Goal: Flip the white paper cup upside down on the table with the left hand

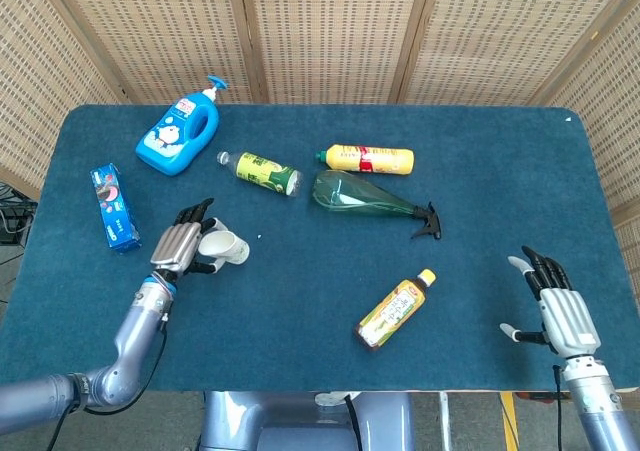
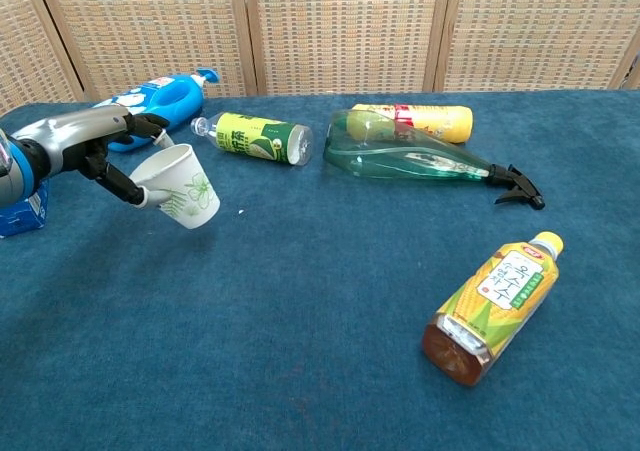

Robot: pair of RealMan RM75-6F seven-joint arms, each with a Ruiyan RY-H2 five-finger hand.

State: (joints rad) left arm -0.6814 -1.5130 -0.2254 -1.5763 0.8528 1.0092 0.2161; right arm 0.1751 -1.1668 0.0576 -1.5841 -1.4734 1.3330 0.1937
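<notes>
Fingers (image 2: 135,124) of left hand (image 1: 181,248) grip tilted white paper cup (image 2: 183,188).

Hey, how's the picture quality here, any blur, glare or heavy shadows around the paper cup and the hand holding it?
Head view: even, soft light, white paper cup and left hand sharp, no glare. Chest view: cup crisp, tilted in the hand, only faint shadow on the blue table; mild sheen on the green spray bottle.
</notes>
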